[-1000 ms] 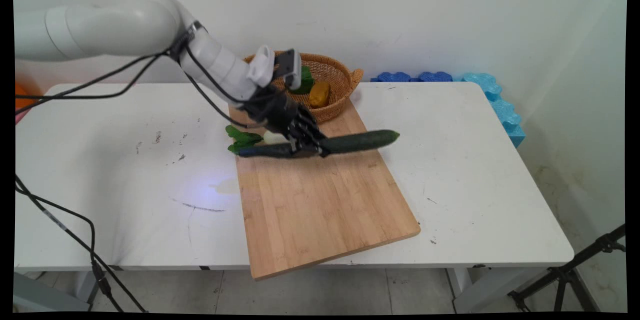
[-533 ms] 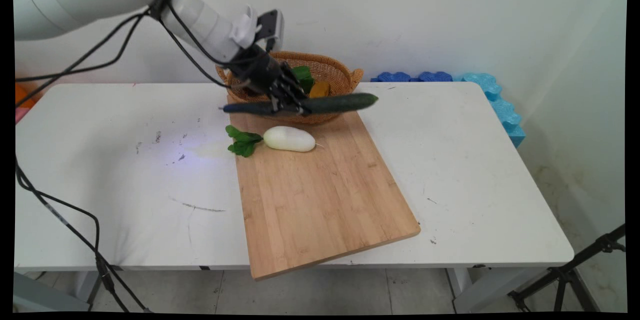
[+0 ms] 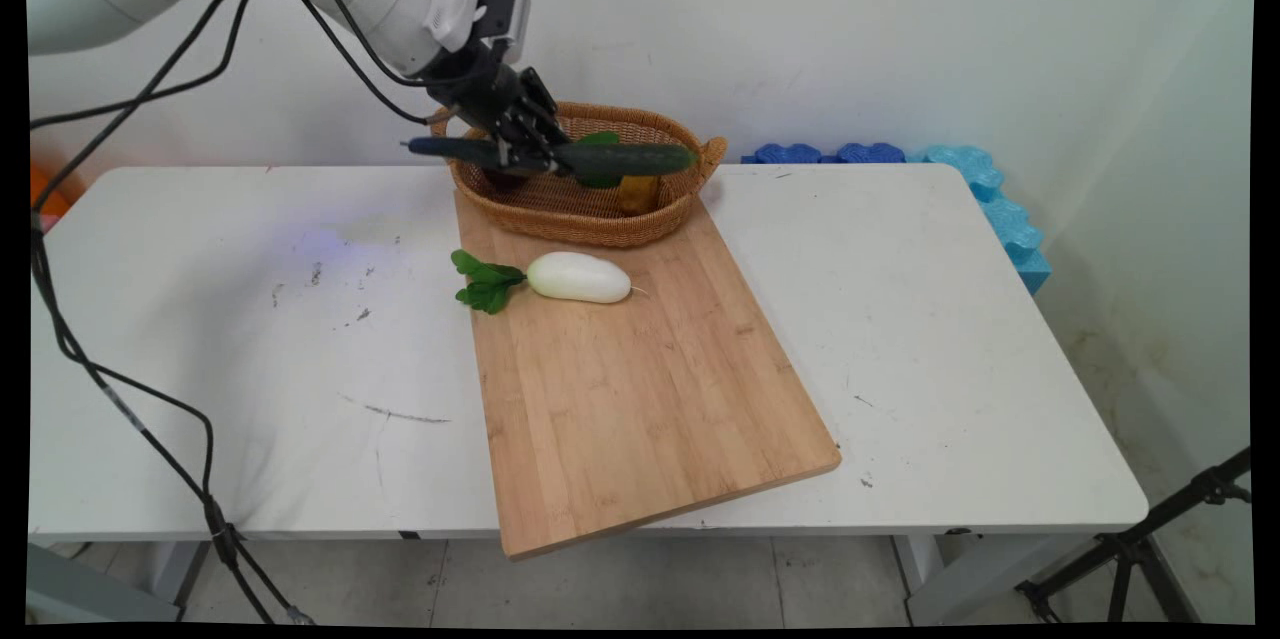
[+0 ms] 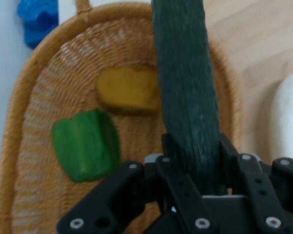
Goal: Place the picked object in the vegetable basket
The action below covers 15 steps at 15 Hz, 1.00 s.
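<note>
My gripper (image 3: pixel 530 157) is shut on a long dark green cucumber (image 3: pixel 620 159), gripping it near its middle and holding it level in the air over the wicker basket (image 3: pixel 590 219). In the hand view the cucumber (image 4: pixel 185 97) runs up from between the fingers (image 4: pixel 172 146) across the basket (image 4: pixel 34 122). Inside the basket lie a green pepper (image 4: pixel 85 144) and a yellow-brown potato-like piece (image 4: pixel 127 90). A white radish (image 3: pixel 578 277) with green leaves rests on the wooden cutting board (image 3: pixel 640 399) below the basket.
The basket stands at the board's far end by the wall. Blue foam pieces (image 3: pixel 900 157) line the table's far right edge. Black cables (image 3: pixel 120 399) hang down at the left. A tripod leg (image 3: pixel 1180 509) stands at the lower right.
The gripper has lifted the cucumber off the board and carried it up and back, to above the basket. The radish has stayed put.
</note>
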{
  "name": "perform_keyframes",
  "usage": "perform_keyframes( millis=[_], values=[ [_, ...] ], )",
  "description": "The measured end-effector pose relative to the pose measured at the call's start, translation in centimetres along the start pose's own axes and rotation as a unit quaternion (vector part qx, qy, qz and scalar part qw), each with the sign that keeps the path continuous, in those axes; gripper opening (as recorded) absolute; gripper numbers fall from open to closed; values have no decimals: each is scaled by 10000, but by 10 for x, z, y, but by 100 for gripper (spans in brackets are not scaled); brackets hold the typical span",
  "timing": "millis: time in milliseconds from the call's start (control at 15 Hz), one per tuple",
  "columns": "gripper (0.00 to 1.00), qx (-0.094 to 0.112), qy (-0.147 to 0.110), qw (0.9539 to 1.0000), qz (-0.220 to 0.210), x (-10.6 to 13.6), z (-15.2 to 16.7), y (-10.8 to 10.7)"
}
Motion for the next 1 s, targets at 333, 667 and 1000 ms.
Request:
perform_keyframes(
  millis=[333, 667, 1000],
  values=[
    [0, 141, -279, 9987, 394, -21, 0, -29],
    [0, 155, -382, 9970, 656, -34, 13, -45],
    [0, 100, -347, 9964, 771, -38, 28, -49]
  ],
)
